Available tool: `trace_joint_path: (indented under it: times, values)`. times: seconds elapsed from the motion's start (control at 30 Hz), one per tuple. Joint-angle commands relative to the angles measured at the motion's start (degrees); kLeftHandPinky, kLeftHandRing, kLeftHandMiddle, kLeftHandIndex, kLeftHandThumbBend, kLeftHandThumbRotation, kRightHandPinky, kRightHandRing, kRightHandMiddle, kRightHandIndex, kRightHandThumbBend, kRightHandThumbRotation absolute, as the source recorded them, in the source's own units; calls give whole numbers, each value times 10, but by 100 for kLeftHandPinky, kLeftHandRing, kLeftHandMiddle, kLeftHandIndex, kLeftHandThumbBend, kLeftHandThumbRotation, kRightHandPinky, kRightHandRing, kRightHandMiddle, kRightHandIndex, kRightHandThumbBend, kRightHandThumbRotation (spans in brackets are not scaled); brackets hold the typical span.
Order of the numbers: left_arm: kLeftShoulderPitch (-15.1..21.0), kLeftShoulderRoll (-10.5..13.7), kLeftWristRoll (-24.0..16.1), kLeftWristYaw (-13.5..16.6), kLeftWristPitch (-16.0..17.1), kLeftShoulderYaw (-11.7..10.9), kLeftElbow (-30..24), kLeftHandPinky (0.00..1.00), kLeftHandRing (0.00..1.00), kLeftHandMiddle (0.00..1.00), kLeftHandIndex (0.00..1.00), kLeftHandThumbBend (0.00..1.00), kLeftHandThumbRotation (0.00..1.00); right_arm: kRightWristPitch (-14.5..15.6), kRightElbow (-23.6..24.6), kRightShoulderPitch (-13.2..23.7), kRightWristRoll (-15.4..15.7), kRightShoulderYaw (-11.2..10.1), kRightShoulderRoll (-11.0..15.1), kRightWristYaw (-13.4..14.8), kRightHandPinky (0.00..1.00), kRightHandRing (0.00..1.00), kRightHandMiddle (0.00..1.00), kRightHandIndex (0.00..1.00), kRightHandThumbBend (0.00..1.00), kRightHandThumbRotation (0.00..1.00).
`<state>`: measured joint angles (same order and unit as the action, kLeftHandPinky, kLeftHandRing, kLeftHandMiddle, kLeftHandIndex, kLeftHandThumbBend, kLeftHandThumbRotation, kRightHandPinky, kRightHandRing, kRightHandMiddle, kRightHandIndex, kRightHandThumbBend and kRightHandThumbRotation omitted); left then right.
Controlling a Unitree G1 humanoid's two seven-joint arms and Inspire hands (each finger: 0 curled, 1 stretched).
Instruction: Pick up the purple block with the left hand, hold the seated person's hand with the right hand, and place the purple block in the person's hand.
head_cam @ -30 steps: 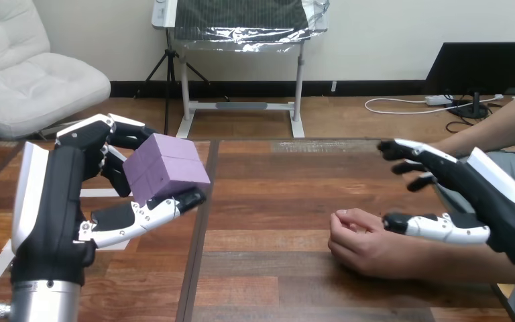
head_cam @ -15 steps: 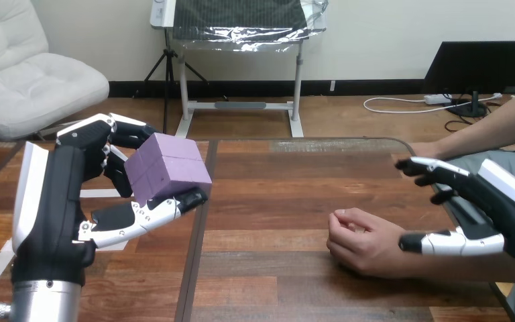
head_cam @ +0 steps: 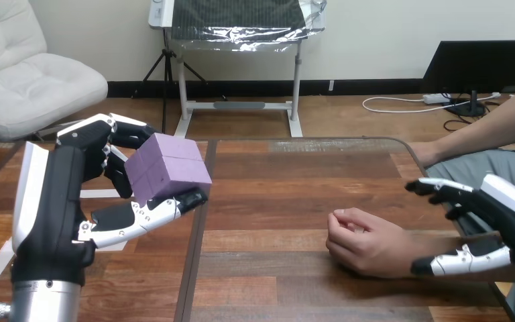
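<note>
So here's what you've got right now. Your left hand (head_cam: 60, 194) is up at the left side of the view, raised above the worktop (head_cam: 275, 181), and it has the purple block (head_cam: 167, 168) properly gripped. Its fingers (head_cam: 100, 134) wrap around the block's far left side and the thumb (head_cam: 147, 213) is tucked under the near bottom edge. The block is clear of the surface and tilted, with one corner poking up. It hangs just left of the seam that runs down the worktop, and there are strips of white tape (head_cam: 97, 193) on the wood below the hand.

The person's hand (head_cam: 362, 245) rests on the worktop right of centre, loosely curled into a fist with the fingertips tucked in. It's well apart from the block.

Your right hand (head_cam: 509, 221) is over by the right edge, spread wide open. The fingers are straight-ish and point left, above the person's forearm. The thumb stretches out lower and lies across the wrist as you see it from the head view. Can't tell if it actually touches. Nothing is curled round the wrist, so that hand isn't holding anything.

The person's other arm (head_cam: 496, 124) comes in from the upper right corner, down toward the worktop's far right edge
</note>
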<state>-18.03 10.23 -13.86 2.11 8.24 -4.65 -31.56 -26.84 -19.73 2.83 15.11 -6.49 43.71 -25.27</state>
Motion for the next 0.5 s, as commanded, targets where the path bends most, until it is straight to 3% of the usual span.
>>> trace_joint_path:
  times: [0.0, 0.27, 0.47]
  values:
    - [18, -4, 8, 0, 14, -6, -23, 24, 29, 35, 39, 52, 0, 4, 1, 53, 17, 10, 30, 2, 81, 87, 90, 89, 96, 39]
    - [18, -5, 16, -3, 14, -7, -23, 24, 30, 35, 39, 52, 0, 17, 0, 55, 31, 21, 42, -10, 85, 88, 91, 90, 98, 33]
    - [20, -4, 16, -2, 20, -9, -18, 24, 30, 35, 39, 52, 0, 9, -11, 61, 53, 33, 49, -4, 86, 88, 90, 89, 99, 32]
